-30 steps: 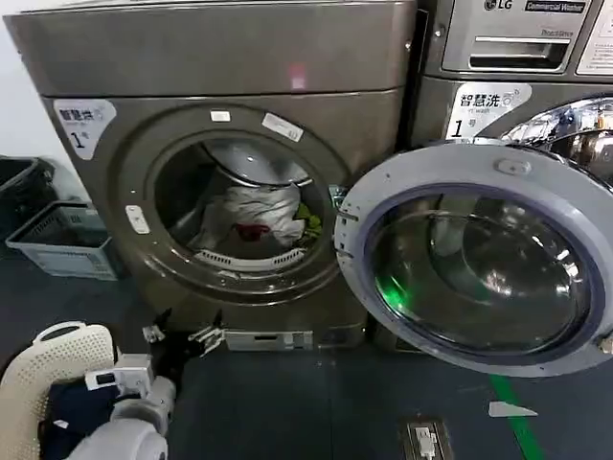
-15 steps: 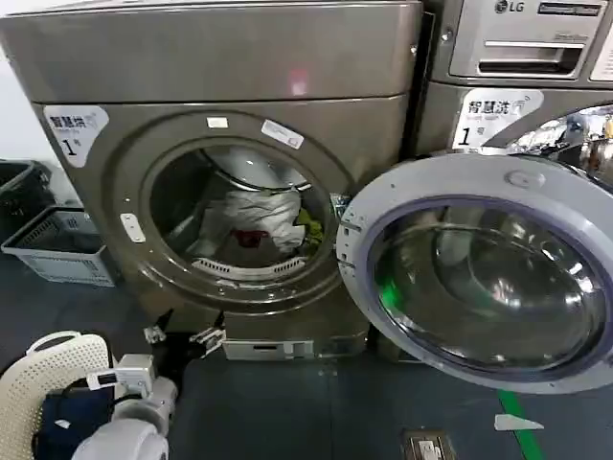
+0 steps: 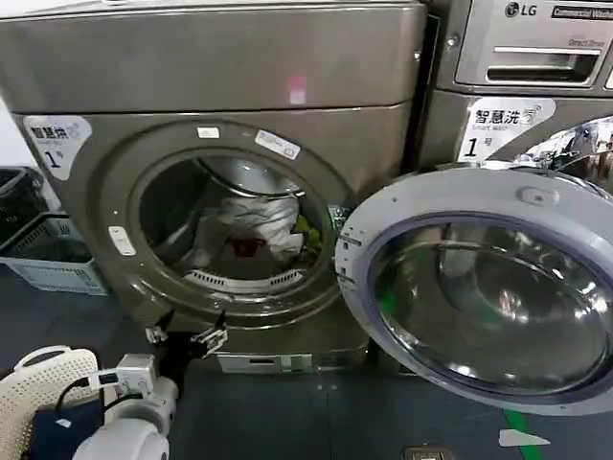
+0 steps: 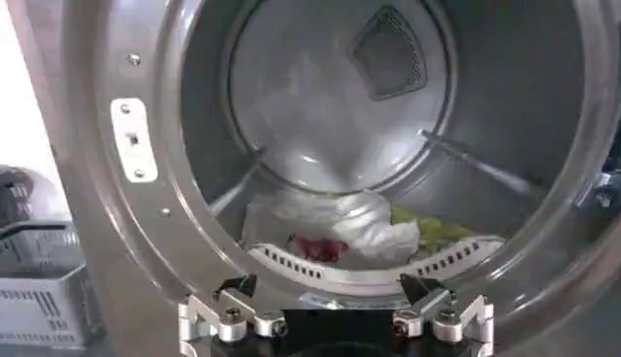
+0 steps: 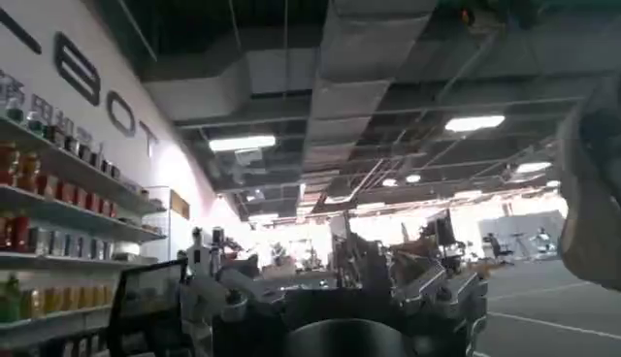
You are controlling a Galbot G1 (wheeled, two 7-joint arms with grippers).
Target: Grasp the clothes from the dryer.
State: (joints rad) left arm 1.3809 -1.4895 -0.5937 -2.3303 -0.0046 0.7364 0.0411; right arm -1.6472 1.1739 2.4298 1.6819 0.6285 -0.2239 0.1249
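Dryer, a big bronze-grey front-loading machine with a round porthole and a white "1" sticker, takes up most of the head view, from about nine o'clock round to one. Its silver-rimmed round glass door hangs swung wide at about three to four o'clock, which leaves the drum mouth free to enter. Beside it at one o'clock stands a second machine with a silver control panel, no part of this job. At nine o'clock, near the wall, sits a grey slatted plastic basket, and at seven o'clock a white perforated hamper with dark garments in it, probably the place for the load.

The clothes, a soft pile mostly white with a red patch and a yellow-green piece, lie low at the front of the drum, just behind the perforated lip.

The left gripper is at about seven o'clock in the head view, just below the porthole's rim and aimed at it. In the left wrist view its fingers are spread wide with nothing between them, lined up under the pile as if ready to reach in. The right gripper, pointing out into the room, is open; that arm looks idle.
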